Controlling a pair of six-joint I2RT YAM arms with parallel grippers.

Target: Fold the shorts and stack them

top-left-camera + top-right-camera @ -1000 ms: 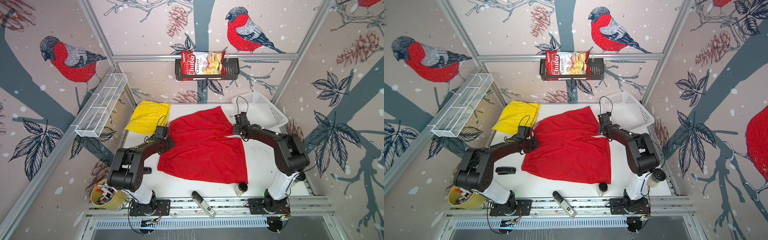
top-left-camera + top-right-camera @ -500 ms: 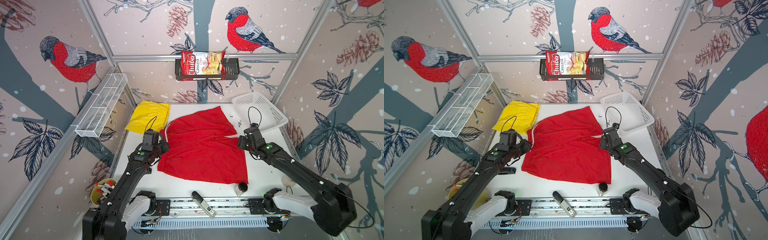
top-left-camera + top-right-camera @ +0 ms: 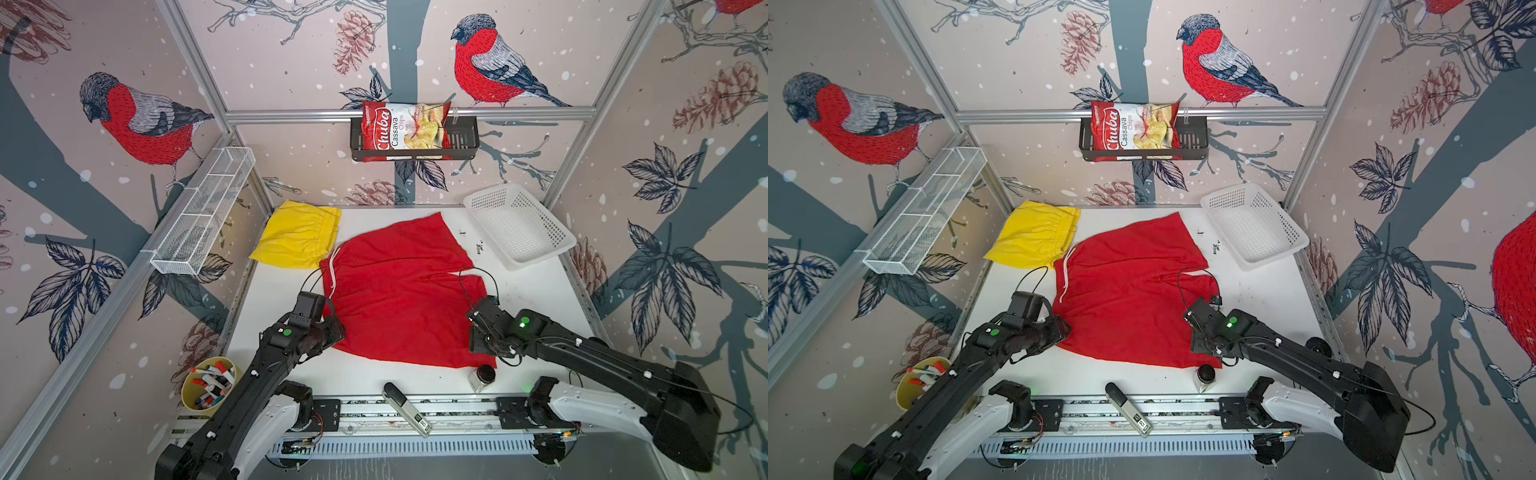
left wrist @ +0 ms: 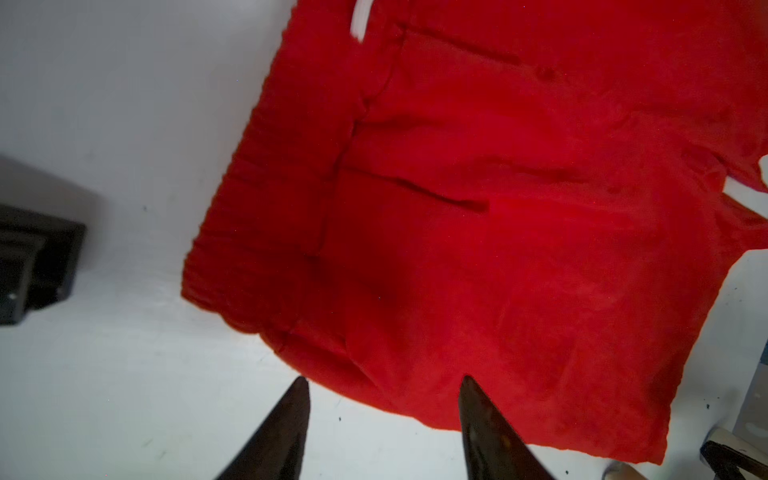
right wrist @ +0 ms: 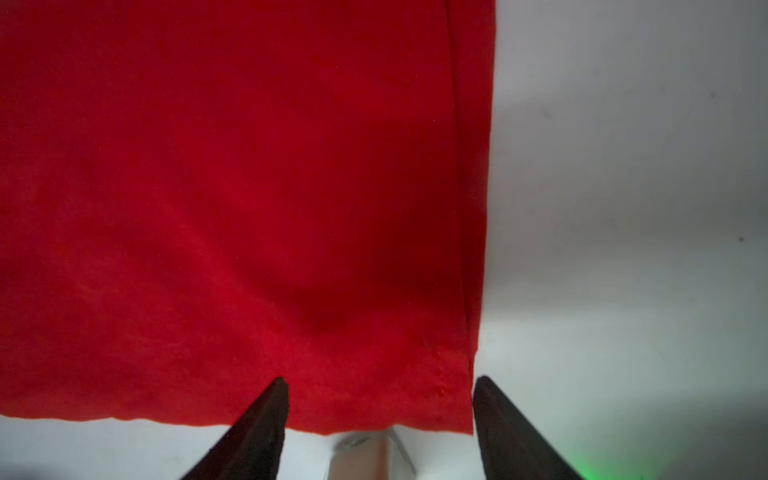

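we see the white desk (image 3: 540, 299) with the red shorts (image 3: 399, 299) spread flat over its middle. the waistband faces the left edge and both legs point at the right edge, the nearer leg reaching almost to the near edge. a white drawstring (image 3: 332, 272) runs along the waistband. the yellow shorts (image 3: 299, 237) lie in the far left corner as a smaller flat packet. one corner is just beside the far end of the red waistband, and we cannot tell whether the two touch. a white basket (image 3: 540, 255) sits in the far right corner, apart from both pairs. a yellow cup of markers (image 3: 208, 384) stands off the near left corner. a black and grey handheld device (image 3: 405, 409) lies on the rail along the near edge. a small dark-lidded jar (image 3: 482, 376) stands just beside the near right corner of the red pair. the left fingers (image 4: 282, 428) are spread apart at the near end of the waistband, gripping nothing, with the cloth flat beneath. the right fingers (image 5: 507, 432) are spread too, one tip over the hem corner of the nearer leg and one over bare desk, pinching nothing.
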